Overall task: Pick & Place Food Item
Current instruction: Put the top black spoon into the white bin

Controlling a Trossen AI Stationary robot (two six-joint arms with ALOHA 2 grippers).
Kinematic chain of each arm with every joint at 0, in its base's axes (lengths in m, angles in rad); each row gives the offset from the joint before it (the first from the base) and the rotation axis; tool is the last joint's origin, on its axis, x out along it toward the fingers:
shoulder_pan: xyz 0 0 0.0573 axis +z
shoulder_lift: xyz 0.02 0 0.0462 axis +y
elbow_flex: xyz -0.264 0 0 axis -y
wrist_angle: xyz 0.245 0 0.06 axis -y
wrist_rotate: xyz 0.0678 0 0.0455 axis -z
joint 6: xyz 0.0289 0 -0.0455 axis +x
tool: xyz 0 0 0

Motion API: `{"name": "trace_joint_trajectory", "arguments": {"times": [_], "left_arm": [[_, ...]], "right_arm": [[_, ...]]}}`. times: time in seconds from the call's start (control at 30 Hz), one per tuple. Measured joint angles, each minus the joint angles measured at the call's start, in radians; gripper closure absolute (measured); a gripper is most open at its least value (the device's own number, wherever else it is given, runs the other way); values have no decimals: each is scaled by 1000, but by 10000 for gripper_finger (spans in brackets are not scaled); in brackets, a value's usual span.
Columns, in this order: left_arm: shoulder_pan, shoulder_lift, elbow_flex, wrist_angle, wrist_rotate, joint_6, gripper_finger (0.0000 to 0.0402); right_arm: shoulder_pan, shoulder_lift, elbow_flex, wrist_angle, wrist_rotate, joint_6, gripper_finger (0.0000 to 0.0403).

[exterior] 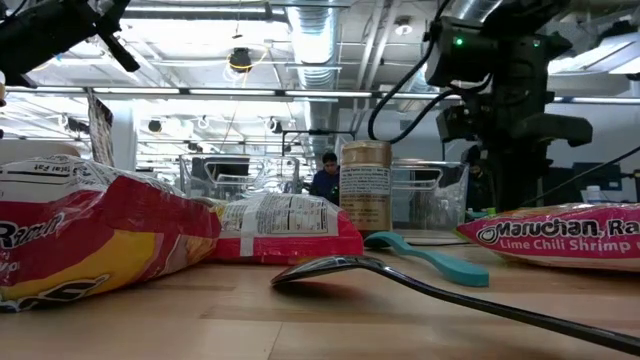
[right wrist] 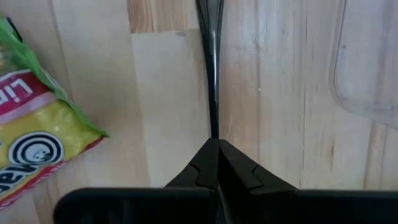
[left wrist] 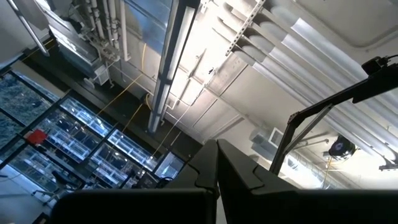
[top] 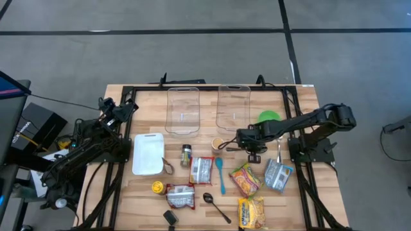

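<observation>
Several food packets lie on the wooden table: a ramen packet (top: 246, 178) (right wrist: 37, 143), another (top: 252, 212), a red-and-white packet (top: 201, 170) and a silver pouch (top: 278, 174). A spice jar (top: 186, 154) lies on its side near them. My right gripper (top: 250, 144) (right wrist: 217, 149) points straight down over the table's middle, shut, just beyond the first ramen packet. A slim dark utensil (right wrist: 211, 68) lies on the wood and runs away from its fingertips. My left gripper (top: 128, 108) (left wrist: 217, 168) is shut, raised at the table's left and aimed up at the ceiling. My right gripper's shut fingertips (right wrist: 205, 158) stand from above at the near end of the slim dark utensil (right wrist: 213, 127). I cannot tell whether they touch it. The utensil lies flat on the table.
Two clear containers (top: 183, 109) (top: 232, 106) stand at the far edge, with a green disc (top: 270, 117) beside them. A white tray (top: 148, 154), a small cup (top: 218, 143), a teal spoon (top: 220, 174) and a black spoon (top: 215, 205) lie around the packets.
</observation>
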Motion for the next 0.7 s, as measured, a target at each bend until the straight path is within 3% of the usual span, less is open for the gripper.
{"name": "trace_joint_trajectory", "arguments": {"times": [0.47, 0.7], "left_arm": [[0, 0, 0, 0, -1, 0, 402], [0, 0, 0, 0, 0, 0, 402]], "right_arm": [[4, -13, 0, 6, -9, -2, 403], [36, -105, -1, -10, 20, 58, 403]]}}
